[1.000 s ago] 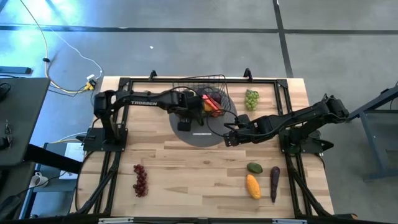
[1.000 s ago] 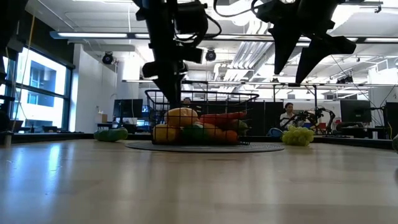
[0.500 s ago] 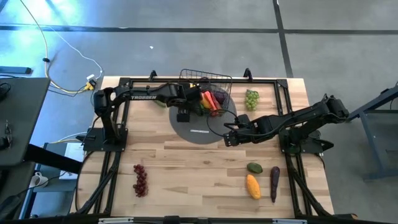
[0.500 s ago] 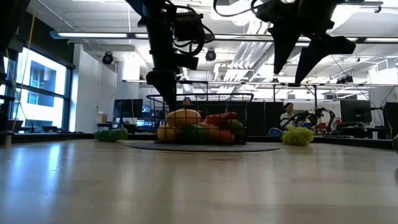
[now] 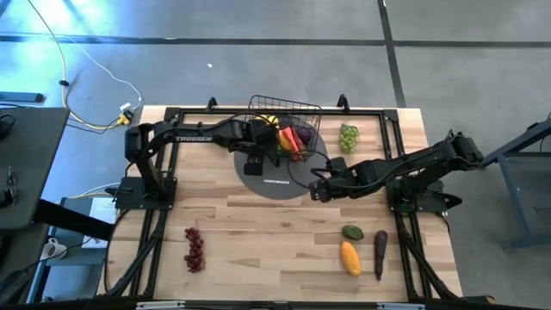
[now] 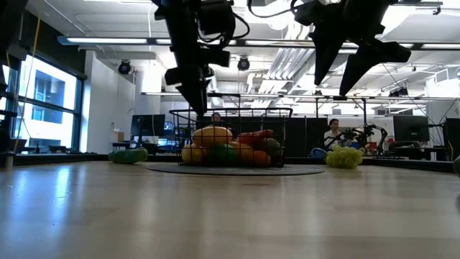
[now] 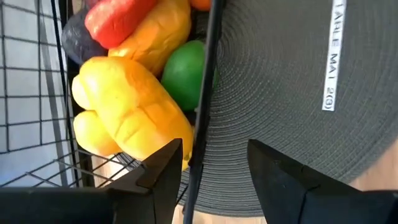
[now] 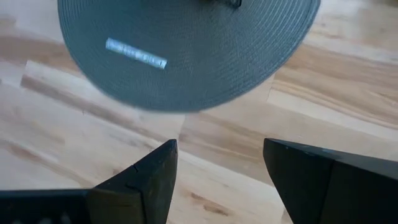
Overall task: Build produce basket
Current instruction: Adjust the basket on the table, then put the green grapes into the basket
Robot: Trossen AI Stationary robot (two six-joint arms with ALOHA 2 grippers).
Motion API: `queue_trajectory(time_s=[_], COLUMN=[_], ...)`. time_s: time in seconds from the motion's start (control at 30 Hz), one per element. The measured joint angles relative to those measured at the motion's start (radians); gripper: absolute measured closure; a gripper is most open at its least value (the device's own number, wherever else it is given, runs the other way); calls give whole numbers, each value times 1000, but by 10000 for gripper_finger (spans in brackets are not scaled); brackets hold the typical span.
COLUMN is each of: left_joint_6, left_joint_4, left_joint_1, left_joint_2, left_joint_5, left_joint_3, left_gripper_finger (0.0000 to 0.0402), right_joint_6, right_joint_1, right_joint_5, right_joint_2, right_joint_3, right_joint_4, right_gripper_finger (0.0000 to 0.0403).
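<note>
Since a second ago, the basket (image 5: 285, 120) has barely moved on the grey round mat (image 5: 274, 176), and my left gripper (image 7: 208, 165) has crept slightly up and toward the far side, still over the mat. My left fingers (image 7: 163, 167) stand part open, one inside the wire wall and one outside, straddling the near rim; whether they actually press the wire I cannot tell from this close view. The basket stands upright on the mat's far part, loaded with produce: a yellow lemon (image 7: 127, 115), a green fruit (image 7: 185, 76), an orange mango (image 7: 158, 32) and a red chili (image 7: 112, 17).

My right gripper (image 8: 217, 168) hovers above the wooden table (image 5: 258, 232) just beside the mat's near right edge, jaws part open and empty.

On the table, green grapes (image 5: 348, 137) lie right of the basket, red grapes (image 5: 195, 249) near the front left, and a second mango (image 5: 350, 257), an eggplant (image 5: 380, 249) and a small green piece (image 5: 352, 232) sit at front right.
</note>
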Motion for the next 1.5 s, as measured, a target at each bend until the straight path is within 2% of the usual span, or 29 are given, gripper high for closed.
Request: queue_trajectory(time_s=[0.23,0.37,0.63,0.93,1.17,1.5], left_joint_6=[16,18,-7,-62,-62,-25], left_joint_4=[-1,-4,-31,-34,-32,-46], left_joint_1=[17,34,27,-9,-10,0], left_joint_2=[-11,-11,-11,-11,-11,-28], left_joint_5=[18,86,151,162,145,143], left_joint_3=[0,0,0,0,2,66], left_gripper_finger=[232,232,232,232,232,232], right_joint_6=[11,10,4,3,6,20], right_joint_1=[-16,-29,-40,-40,-40,-81], right_joint_5=[13,11,5,1,1,0], right_joint_2=[0,0,0,0,0,0], right_joint_3=[0,0,0,0,0,0], right_joint_4=[0,0,-1,-10,-13,-15], right_gripper_finger=[182,182,182,182,182,182])
